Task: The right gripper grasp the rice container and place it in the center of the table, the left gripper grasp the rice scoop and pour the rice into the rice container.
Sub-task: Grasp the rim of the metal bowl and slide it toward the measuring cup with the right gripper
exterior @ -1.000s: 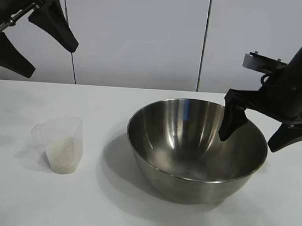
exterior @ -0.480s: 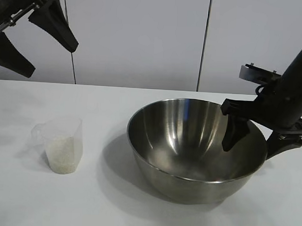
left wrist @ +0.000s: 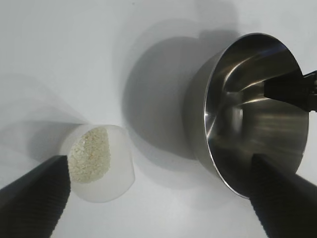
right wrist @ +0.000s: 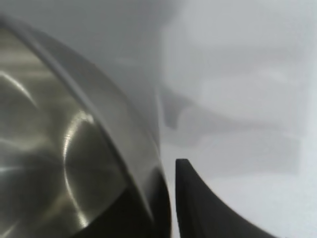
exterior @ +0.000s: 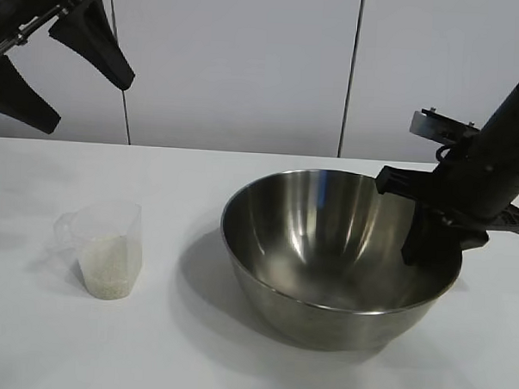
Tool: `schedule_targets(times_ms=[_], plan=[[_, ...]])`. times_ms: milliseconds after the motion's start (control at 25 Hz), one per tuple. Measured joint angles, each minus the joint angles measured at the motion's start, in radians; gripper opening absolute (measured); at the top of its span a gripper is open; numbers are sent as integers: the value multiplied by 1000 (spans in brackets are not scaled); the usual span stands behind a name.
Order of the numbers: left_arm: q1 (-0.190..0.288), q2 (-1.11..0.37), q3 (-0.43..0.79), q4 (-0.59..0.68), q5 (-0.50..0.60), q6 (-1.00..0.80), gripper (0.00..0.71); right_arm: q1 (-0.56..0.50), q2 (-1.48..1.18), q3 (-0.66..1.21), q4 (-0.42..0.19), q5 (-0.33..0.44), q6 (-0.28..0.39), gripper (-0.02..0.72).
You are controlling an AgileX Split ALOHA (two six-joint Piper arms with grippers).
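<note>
Now the rice container's [exterior: 326, 249] three-o'clock rim is pinched by the right gripper [exterior: 434, 245] for repositioning; the left gripper [exterior: 63, 65] is held wide open.

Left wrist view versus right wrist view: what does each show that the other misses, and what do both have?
Only the left wrist view shows the rice scoop standing on the table with the rice inside, apart from the bowl, framed by the open left gripper. It also takes in most of the rice container's rim. Only the right wrist view shows close up how the right gripper sits: one finger inside, one outside, shut on the wall. Both show the steel rice container and white tabletop.
</note>
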Motion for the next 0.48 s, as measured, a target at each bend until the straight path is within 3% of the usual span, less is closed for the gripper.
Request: schedule_targets(times_ms=[280,480], plan=[[0,0,0,0,0,0,694,0,-2,0,9,26,-1,11],[0,0,0,0,0,0,694,0,-65,0,66,47,-47,11]])
